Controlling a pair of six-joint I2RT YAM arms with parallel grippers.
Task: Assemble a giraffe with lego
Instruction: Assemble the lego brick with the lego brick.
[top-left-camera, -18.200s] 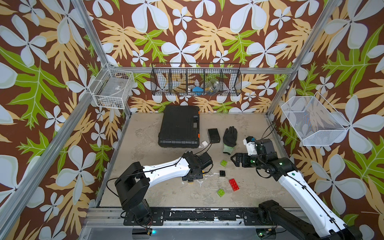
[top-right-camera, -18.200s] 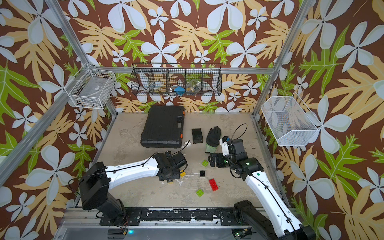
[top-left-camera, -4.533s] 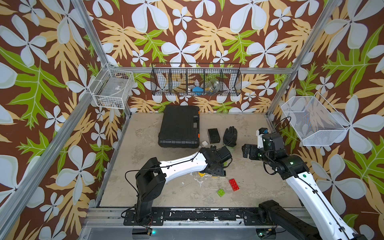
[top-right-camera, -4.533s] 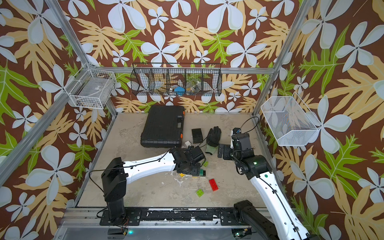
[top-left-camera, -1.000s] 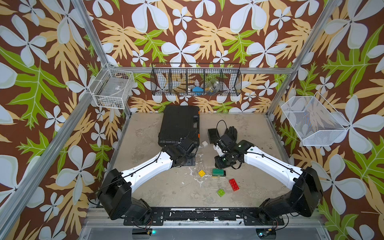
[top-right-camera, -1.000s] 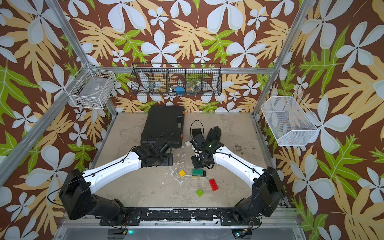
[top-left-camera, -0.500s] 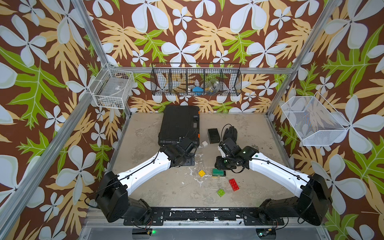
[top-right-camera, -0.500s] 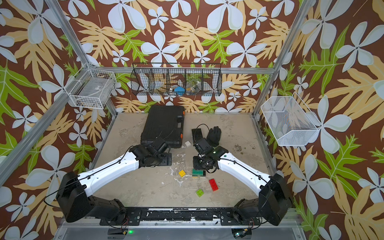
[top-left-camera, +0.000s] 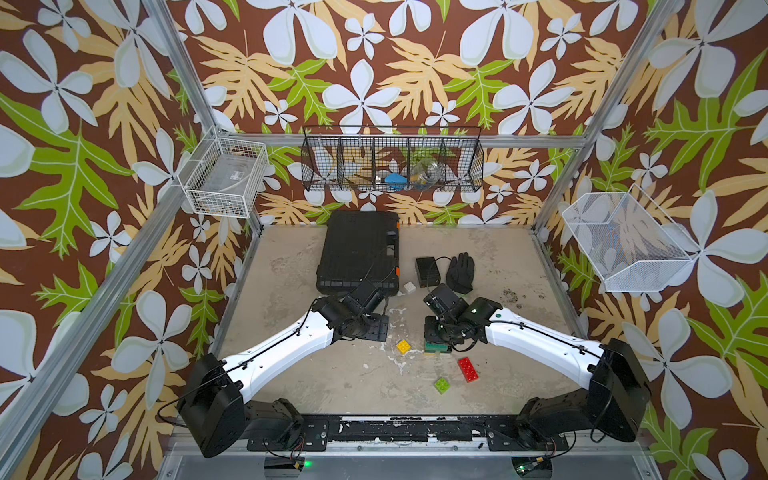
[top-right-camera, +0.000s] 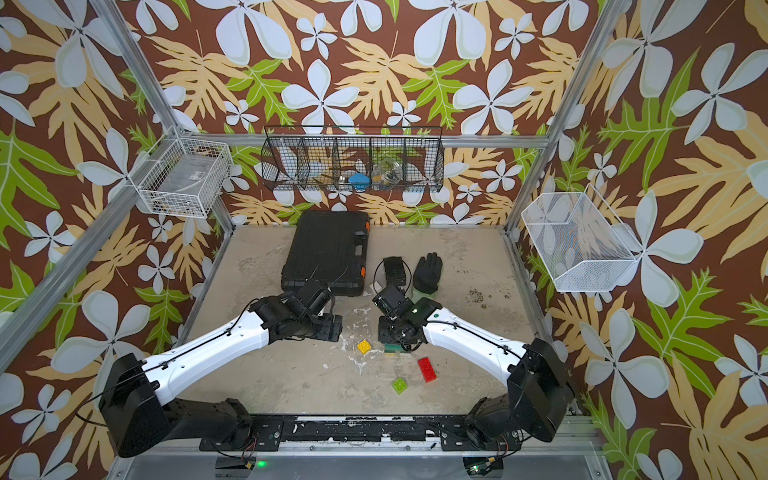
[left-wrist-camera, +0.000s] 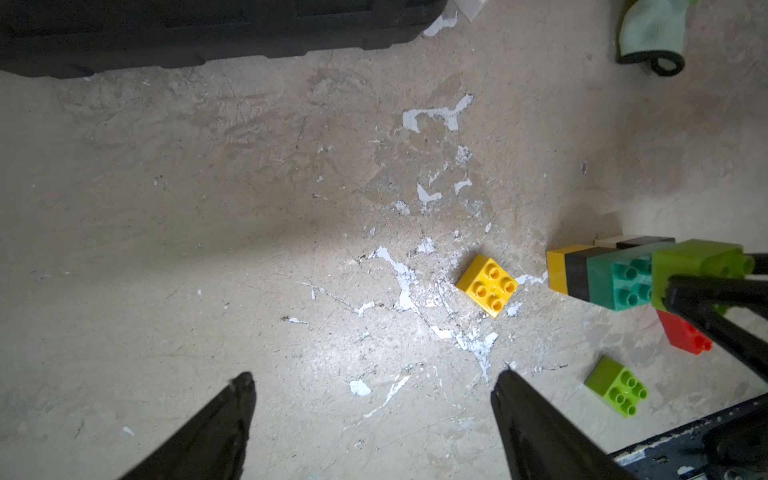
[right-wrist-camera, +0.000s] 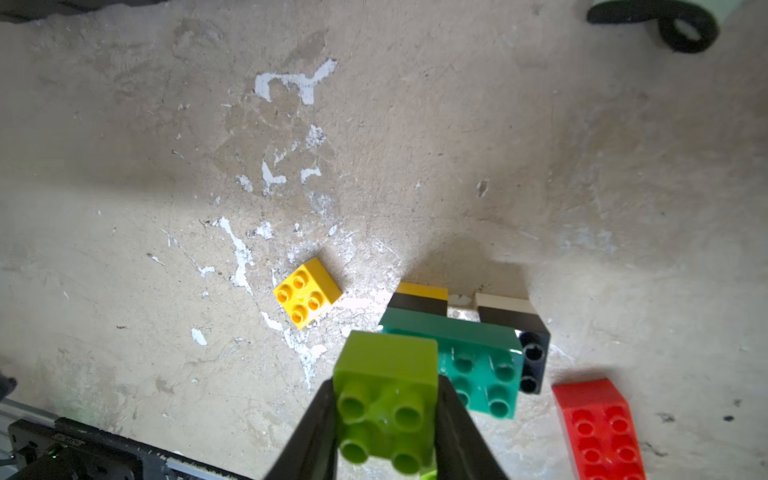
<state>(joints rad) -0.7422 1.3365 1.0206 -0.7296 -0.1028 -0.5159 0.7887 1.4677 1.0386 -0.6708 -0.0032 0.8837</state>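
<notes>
meanwhile the right hand (right-wrist-camera: 384, 388) is clamped on a lime brick (right-wrist-camera: 386, 370) over one end of the half-built giraffe (right-wrist-camera: 478, 353), which stands mid-table on its yellow-black and white-black legs; whether the brick is seated i cannot tell. in both top views the right wrist hides most of it. the left hand (left-wrist-camera: 374, 376) hangs with fingers wide apart, holding nothing, by the black case (top-left-camera: 357, 249). a yellow brick (top-left-camera: 402, 346), red brick (top-left-camera: 468, 369) and second lime brick (top-left-camera: 442, 385) lie loose on the table (top-left-camera: 332, 374); a glove (top-left-camera: 460, 272) and small black box (top-left-camera: 427, 269) sit behind.
</notes>
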